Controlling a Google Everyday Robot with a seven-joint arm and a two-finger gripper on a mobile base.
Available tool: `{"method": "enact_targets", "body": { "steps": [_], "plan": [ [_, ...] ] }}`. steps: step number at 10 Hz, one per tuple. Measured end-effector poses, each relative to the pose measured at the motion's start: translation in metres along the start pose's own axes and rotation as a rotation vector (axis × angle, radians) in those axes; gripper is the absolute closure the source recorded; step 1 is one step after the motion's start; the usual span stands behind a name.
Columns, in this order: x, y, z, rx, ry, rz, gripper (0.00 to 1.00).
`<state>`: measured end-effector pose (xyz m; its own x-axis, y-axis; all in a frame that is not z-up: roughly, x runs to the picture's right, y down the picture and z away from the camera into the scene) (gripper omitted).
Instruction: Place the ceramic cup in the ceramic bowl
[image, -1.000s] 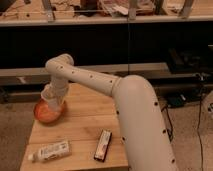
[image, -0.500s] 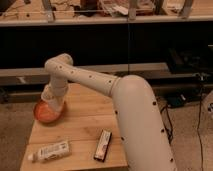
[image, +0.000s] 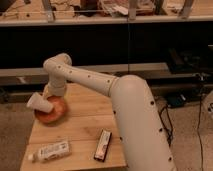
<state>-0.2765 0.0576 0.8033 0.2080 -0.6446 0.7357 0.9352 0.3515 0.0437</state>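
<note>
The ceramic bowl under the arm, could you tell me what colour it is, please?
Orange-red, seen in the camera view: the ceramic bowl sits beneath the gripper.

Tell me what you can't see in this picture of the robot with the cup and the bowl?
- Gripper: camera view, above the ceramic bowl; the arm's wrist covers it.
- Ceramic cup: tilted over the bowl's left rim; whether it touches the bowl is unclear.
- Bowl's inside: partly hidden by cup.
- White bottle label and dark bar: too small to read.
- Arm's base: cut off by the bottom edge.
</note>
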Motion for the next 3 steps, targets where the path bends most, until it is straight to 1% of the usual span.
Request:
{"method": "enact_targets", "body": {
  "steps": [3],
  "plan": [
    [0.001,-0.0008,-0.0084,0.001,0.012,-0.004,0.2]
  ]
}}
